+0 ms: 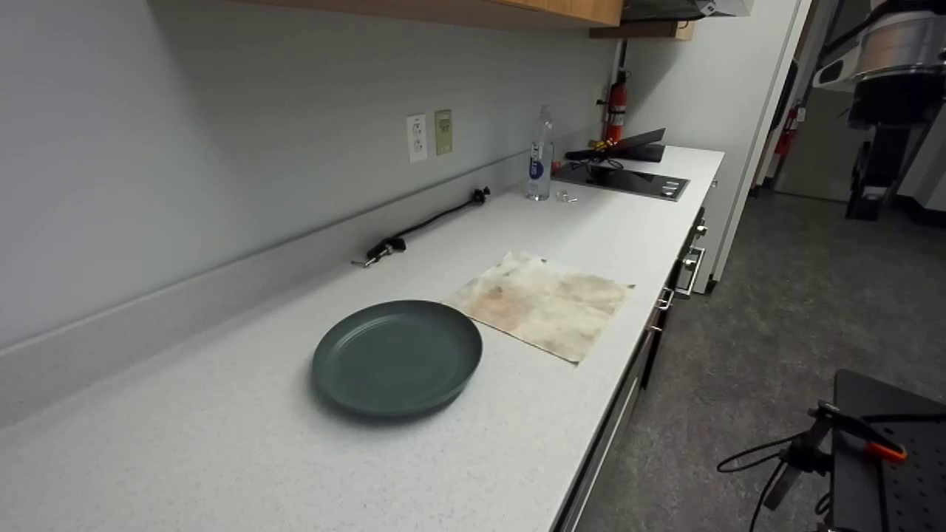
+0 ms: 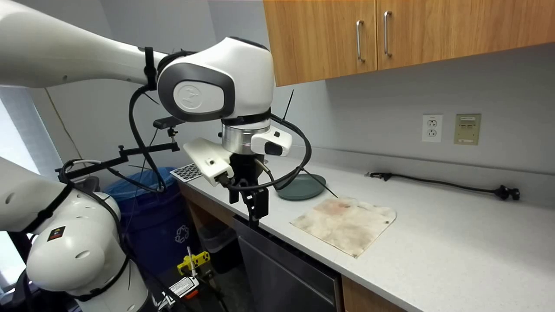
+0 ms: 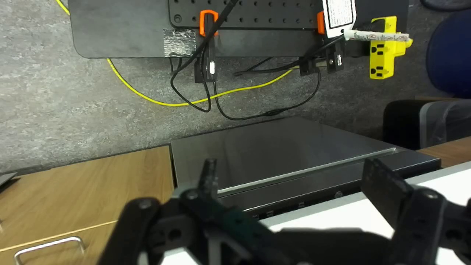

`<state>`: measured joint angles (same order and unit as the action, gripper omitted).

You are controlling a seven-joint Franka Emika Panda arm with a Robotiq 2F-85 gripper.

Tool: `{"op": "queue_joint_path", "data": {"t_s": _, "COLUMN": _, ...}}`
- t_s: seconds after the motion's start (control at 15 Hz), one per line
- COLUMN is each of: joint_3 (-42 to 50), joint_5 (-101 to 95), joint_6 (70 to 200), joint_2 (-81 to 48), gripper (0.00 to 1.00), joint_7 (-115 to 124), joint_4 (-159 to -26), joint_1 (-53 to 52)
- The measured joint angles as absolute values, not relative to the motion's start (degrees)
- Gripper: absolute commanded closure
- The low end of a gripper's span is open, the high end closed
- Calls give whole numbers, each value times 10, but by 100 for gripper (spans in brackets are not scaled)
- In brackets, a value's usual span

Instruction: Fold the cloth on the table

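The cloth (image 1: 543, 307) is a stained cream square, spread flat and unfolded on the white counter near its front edge. It also shows in an exterior view (image 2: 347, 223). My gripper (image 3: 292, 180) is open and empty, with its two black fingers wide apart in the wrist view. In both exterior views the gripper (image 2: 247, 208) (image 1: 873, 199) hangs in the air, off the counter's front side and apart from the cloth. The cloth is out of view in the wrist view, which shows the floor, dishwasher front and counter edge.
A dark green plate (image 1: 397, 358) lies close beside the cloth. A black flexible stand (image 1: 436, 219) lies along the back wall. A clear bottle (image 1: 540, 159) and a cooktop (image 1: 624, 181) stand further along. Wooden cabinets (image 2: 321, 39) hang above the counter.
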<state>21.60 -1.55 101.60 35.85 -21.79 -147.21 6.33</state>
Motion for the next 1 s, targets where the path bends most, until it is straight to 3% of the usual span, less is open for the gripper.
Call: {"op": "queue_joint_path", "data": {"t_s": 1.0, "joint_3": 203, "joint_5": -34, "joint_6": 1017, "joint_2": 352, "gripper": 0, "joint_7": -224, "joint_4": -1472, "joint_1": 64}}
